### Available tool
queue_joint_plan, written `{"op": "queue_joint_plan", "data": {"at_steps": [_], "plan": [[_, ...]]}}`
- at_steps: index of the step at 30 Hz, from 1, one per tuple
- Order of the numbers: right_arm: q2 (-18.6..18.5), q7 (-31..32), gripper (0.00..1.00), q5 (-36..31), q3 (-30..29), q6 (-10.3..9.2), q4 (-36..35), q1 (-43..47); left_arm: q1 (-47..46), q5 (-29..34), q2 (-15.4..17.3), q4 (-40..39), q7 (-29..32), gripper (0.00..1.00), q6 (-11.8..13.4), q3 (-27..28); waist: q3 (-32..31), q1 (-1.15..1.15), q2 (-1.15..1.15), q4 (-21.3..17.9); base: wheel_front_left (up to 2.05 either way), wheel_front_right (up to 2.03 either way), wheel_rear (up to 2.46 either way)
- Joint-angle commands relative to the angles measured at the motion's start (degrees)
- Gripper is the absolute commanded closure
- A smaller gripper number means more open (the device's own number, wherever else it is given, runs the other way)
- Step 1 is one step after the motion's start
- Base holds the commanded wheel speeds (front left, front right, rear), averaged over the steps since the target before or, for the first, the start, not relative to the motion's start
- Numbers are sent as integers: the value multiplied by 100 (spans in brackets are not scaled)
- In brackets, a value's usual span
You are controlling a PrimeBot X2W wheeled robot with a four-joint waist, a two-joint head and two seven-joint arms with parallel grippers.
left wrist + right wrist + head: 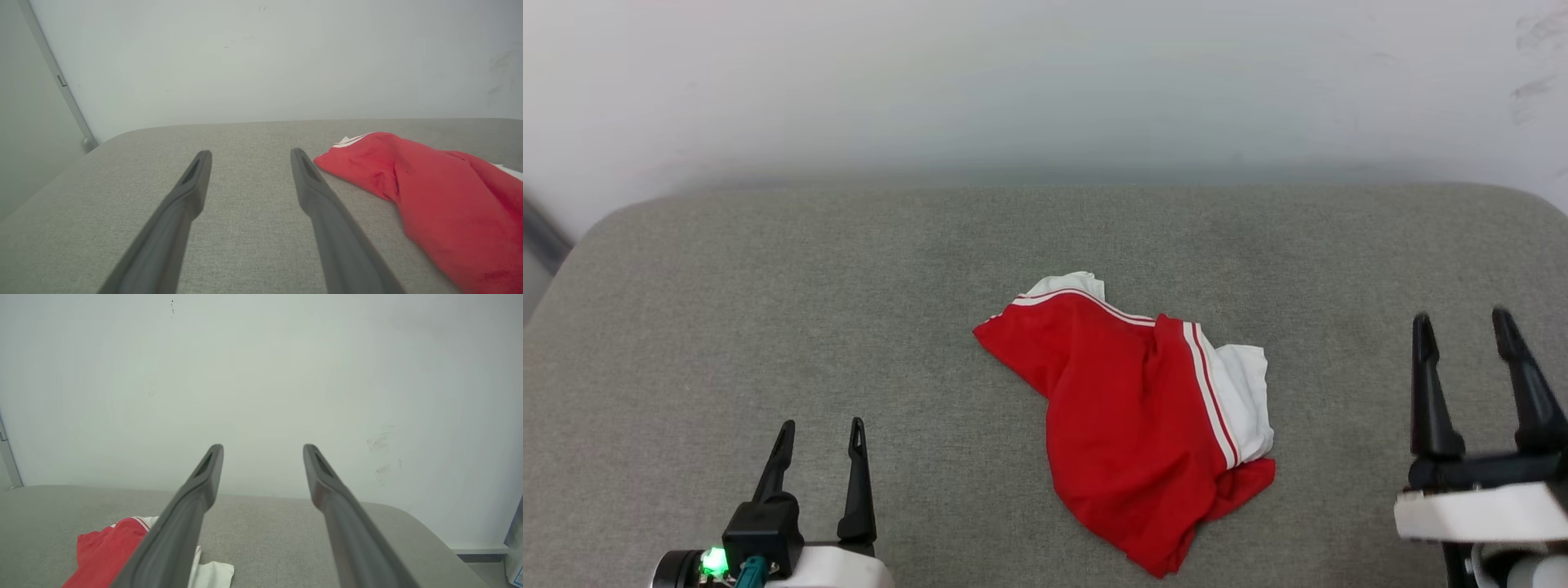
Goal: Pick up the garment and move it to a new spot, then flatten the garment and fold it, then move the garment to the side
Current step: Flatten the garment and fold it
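Nearest, the left gripper (pixel 822 425) sits at the lower left of the head view and the right gripper (pixel 1460 317) at the lower right, each with its two long dark fingers spread apart around empty air, both well clear of the cloth. Between them and a little farther out lies the garment (pixel 1127 408), a red T-shirt crumpled in a soft, wrinkled heap, white sleeves poking out at its far and right sides with red-and-white striped trim along the seams. Bare upholstery separates it from each gripper. It rests near the middle of a padded surface (pixel 849 269) covered in grey-green woven fabric, with rounded far corners. Beyond stands a plain pale wall (pixel 1045 82), scuffed with dark marks (pixel 1535 90) at the right; a grey strip (pixel 53 69) runs up it at the left
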Motion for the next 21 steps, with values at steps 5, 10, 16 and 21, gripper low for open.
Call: {"op": "queue_joint_plan", "data": {"at_steps": [5, 10, 16, 21], "plan": [[-385, -10, 0, -346, 312, -4, 15, -1220, -173, 82, -78, -22, -15, 0, -73, 109, 220, 0, 0, -34, 0, 0, 0], [-1147, 354, 0, -111, 981, -4, 790, -2367, -268, 129, -139, -48, -15, 0, -114, 179, 381, 0, 0, -51, 0, 0, 0], [-2019, 2007, 0, 756, 2003, -4, 1205, -3295, -366, 160, -185, -88, -15, 0, -152, 228, 574, 0, 0, -53, 0, 0, 0], [-2947, 4016, 0, 1967, 3406, -4, 1186, -4014, -496, 183, -210, -144, -15, 0, -185, 288, 836, 0, 0, -63, 0, 0, 0]]}}
